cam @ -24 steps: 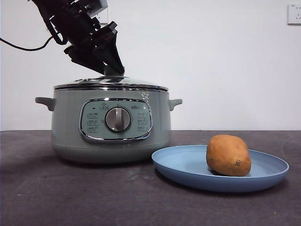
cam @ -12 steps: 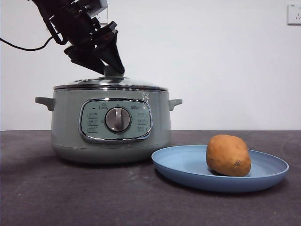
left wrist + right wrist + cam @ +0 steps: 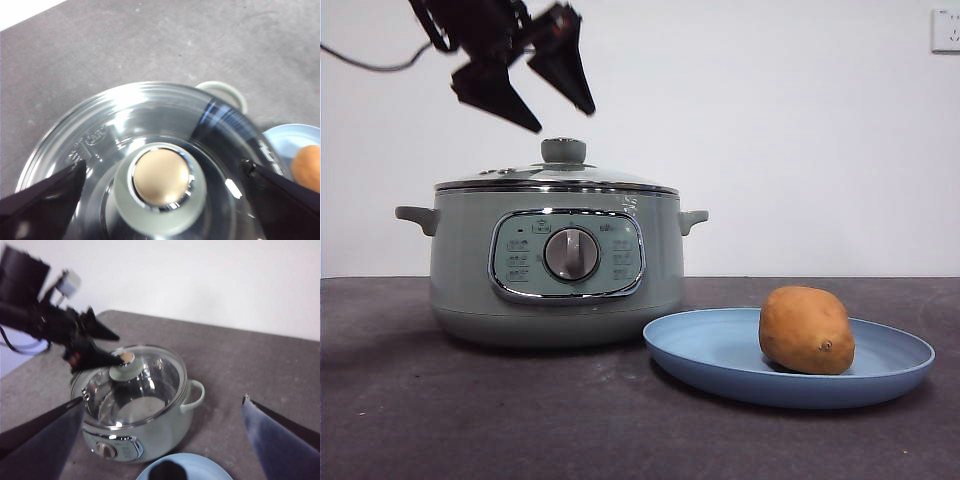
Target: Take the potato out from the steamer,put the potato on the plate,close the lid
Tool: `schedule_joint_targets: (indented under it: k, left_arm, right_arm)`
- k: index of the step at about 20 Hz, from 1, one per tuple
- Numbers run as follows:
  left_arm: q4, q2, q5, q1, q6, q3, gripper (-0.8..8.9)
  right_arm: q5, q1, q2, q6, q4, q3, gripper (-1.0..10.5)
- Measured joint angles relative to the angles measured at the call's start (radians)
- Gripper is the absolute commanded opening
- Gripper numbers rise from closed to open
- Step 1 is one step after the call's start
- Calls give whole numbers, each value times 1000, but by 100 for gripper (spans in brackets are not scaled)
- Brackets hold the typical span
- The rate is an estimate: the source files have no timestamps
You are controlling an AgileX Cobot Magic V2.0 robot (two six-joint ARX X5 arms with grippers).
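The domed glass lid (image 3: 556,178) w/ chrome rim is seated on the wide pale sage-green steamer (image 3: 555,265); its round pale-green knob (image 3: 160,187) is seen uncovered on top. The left pincer (image 3: 562,112) is positioned directly above the knob, apart from it, jaws spread wide, nothing held. The golden-brown oval potato (image 3: 806,329) is located on the shallow matte blue plate (image 3: 720,355), approx. centre, dark eye spot facing front. The plate is set on the dark grey bench (image 3: 470,420) just beside the steamer. The right pincer (image 3: 162,405) is held high above the bench, well apart from the steamer, jaws wide, empty.
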Motion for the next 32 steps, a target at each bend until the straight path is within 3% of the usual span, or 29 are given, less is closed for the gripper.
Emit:
schedule_joint_targets:
  k: [7, 15, 17, 22, 24, 27, 32]
  left_arm:
    - [-264, -75, 72, 0, -1, 186, 532]
    - [-588, -215, 87, 0, -17, 343, 529]
    - [-658, -235, 86, 0, -17, 352, 476]
    - [-733, -259, 86, 0, -17, 355, 144]
    - [-733, -264, 86, 0, -17, 355, -25]
    - [-733, -266, 86, 0, -17, 355, -9]
    - [-733, -266, 86, 0, -17, 355, -8]
  right_arm:
    - [-10, 0, 1, 2, -62, 0, 626]
    - [-193, 0, 24, 21, -195, 0, 624]
    - [-255, 0, 34, 34, -228, 0, 606]
    - [-360, 0, 56, 59, -320, 0, 416]
    - [-365, 0, 57, 64, -348, 0, 247]
    - [-366, 0, 57, 66, -361, 0, -20]
    - [-363, 0, 57, 66, -360, 0, -11]
